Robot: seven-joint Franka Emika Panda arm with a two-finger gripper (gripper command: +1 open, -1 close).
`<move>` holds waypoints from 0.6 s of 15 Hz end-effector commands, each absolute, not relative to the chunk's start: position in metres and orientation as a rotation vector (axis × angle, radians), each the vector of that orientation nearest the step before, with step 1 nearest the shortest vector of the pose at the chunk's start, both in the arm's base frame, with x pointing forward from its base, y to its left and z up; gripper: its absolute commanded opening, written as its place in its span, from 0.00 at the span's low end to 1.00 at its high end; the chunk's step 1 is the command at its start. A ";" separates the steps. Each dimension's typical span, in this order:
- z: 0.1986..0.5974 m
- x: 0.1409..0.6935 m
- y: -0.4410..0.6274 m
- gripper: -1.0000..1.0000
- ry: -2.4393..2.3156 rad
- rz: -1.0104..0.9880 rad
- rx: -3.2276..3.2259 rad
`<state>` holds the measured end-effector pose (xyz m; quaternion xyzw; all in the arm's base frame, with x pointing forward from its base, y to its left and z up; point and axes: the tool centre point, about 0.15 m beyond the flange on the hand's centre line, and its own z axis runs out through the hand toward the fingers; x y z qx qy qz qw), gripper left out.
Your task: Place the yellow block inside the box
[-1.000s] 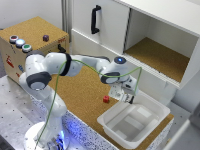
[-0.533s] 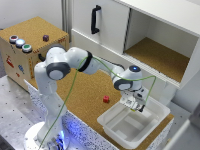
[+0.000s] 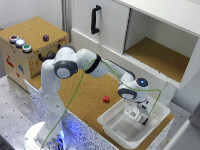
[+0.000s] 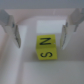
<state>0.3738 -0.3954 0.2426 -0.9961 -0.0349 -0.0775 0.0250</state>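
Robot arm reaches over white box (image 3: pixel 112 125) on cork worktop (image 3: pixel 85 100). Gripper (image 3: pixel 136 114) is down inside box, fingers (image 4: pixel 15 35) spread wide. Yellow block (image 4: pixel 46 47), marked w/ letters N and S, lies on box floor between fingers, untouched. 1 red cube (image 3: pixel 106 99) sits near box.

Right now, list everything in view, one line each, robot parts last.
yellow block: one, yellow with dark letters, on the box floor between the open fingers.
box: one, white, on the cork surface.
red cube: one, red, on the cork beside the box.
brown box: one, cork-topped, coloured buttons on top.
cabinet: one, white, black door handle, open compartment.
arm: one, white.
gripper: one, open, down in the box.
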 end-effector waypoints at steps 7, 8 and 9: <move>0.341 0.350 -0.258 1.00 -0.527 -0.522 -2.991; 0.346 0.354 -0.236 1.00 -0.596 -0.536 -2.982; 0.349 0.358 -0.210 1.00 -0.662 -0.536 -3.005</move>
